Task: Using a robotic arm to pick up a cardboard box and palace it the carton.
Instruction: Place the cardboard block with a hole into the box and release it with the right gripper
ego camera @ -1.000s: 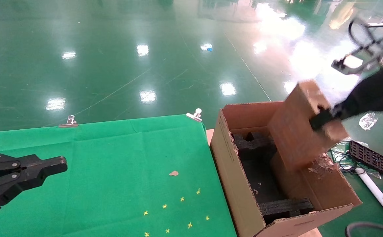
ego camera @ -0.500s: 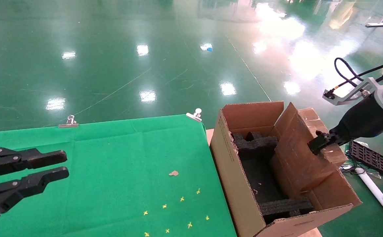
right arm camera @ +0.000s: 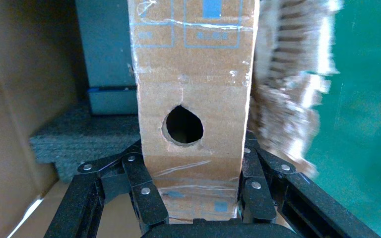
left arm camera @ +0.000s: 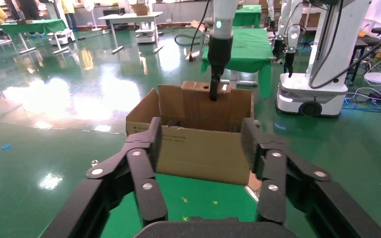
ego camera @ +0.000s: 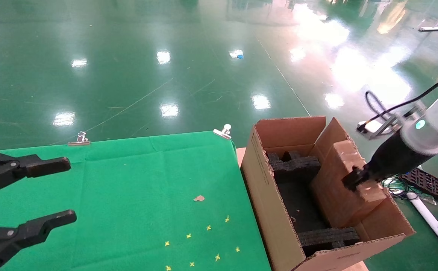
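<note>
Beside the green worktop (ego camera: 128, 180) stands the big carton (ego camera: 267, 195), flaps open, black foam (ego camera: 297, 169) lining its bottom and ends. The white robotic arm (ego camera: 429, 128) reaches in from the right side, and its right hand (ego camera: 354, 180) is clamped on the cardboard box (ego camera: 339, 188), which stands tilted inside the carton against the right-hand wall, its lower end down among the foam and its top poking above the rim. From the wrist, the fingers (right arm camera: 146, 198) press both broad faces of the slim box near its upper end, just below a ragged hole (right arm camera: 182, 125) in the narrow face.

It looks light and fairly stiff, though scuffed and taped, so a firm pinch across the flat faces seems the sensible hold; squeezing near the hole could buckle it. The carton's torn flap (right arm camera: 287, 84) sits just beside the box and might snag it.

Over the worktop, the left hand (ego camera: 34, 195) hangs idle, partly open and empty.
</note>
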Motion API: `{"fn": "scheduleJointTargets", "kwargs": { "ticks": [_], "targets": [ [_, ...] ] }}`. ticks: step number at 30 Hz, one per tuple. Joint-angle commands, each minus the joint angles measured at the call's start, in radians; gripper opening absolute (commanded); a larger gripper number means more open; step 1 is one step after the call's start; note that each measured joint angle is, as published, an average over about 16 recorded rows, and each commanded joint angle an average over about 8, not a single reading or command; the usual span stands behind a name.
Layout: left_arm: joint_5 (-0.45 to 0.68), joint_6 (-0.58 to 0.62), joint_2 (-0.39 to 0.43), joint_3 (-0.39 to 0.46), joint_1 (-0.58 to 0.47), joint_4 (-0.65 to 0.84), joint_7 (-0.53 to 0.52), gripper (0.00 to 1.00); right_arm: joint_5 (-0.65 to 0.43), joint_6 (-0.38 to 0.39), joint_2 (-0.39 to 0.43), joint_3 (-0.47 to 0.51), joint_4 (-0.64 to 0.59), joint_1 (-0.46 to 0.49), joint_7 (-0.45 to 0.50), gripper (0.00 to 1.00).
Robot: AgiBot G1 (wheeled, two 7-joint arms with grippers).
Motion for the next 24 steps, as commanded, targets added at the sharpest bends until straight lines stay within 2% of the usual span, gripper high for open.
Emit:
{"fn": "scheduleJointTargets", "kwargs": {
  "ticks": [1, 11, 12, 19, 20, 24],
  "targets": [
    [0.000, 0.000, 0.000, 0.000, 0.000, 0.000, 0.000, 1.00, 0.005, 0.017, -0.011, 0.002, -0.013, -0.034, 0.004, 0.00],
    [-0.001, 0.000, 0.000, 0.001, 0.000, 0.000, 0.000, 1.00, 0.052, 0.153, -0.054, 0.032, -0.064, -0.195, -0.012, 0.00],
    [-0.001, 0.000, 0.000, 0.001, 0.000, 0.000, 0.000, 1.00, 0.054, 0.161, -0.057, 0.033, -0.068, -0.205, -0.014, 0.03],
    [-0.001, -0.001, -0.001, 0.001, 0.000, 0.000, 0.001, 1.00, 0.060, 0.190, -0.072, 0.038, -0.099, -0.230, -0.019, 0.90],
    [-0.001, -0.001, -0.001, 0.001, 0.000, 0.000, 0.001, 1.00, 0.059, 0.191, -0.073, 0.037, -0.104, -0.229, -0.018, 1.00],
    [-0.001, -0.001, -0.001, 0.002, 0.000, 0.000, 0.001, 1.00, 0.052, 0.184, -0.075, 0.032, -0.116, -0.221, -0.016, 1.00]
  ]
}}
